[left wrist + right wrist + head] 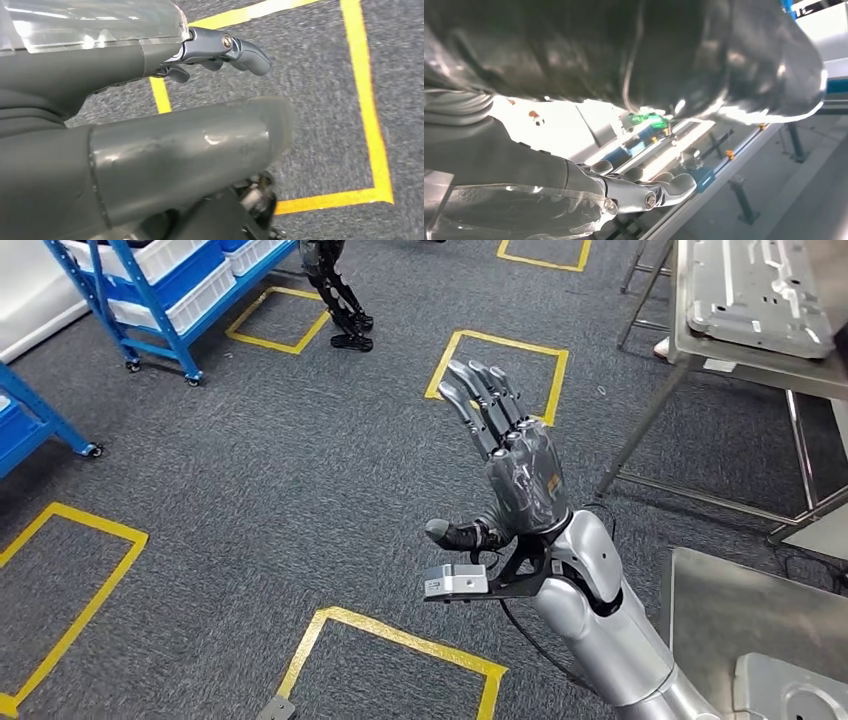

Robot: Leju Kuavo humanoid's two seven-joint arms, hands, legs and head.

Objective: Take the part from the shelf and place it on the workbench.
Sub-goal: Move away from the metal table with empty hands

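At the near right edge, a grey metal part (790, 690) lying on a steel surface (720, 610), possibly the workbench with the placing already done; hard to confirm from so small a corner. High above the carpet, right hand (505, 455) raised, fingers straight and spread, holding nothing. Left hand (215, 50) over yellow floor tape (372, 125), fingers loosely extended, likewise empty. Farther off, blue shelf (165, 290) with white bins, well apart.
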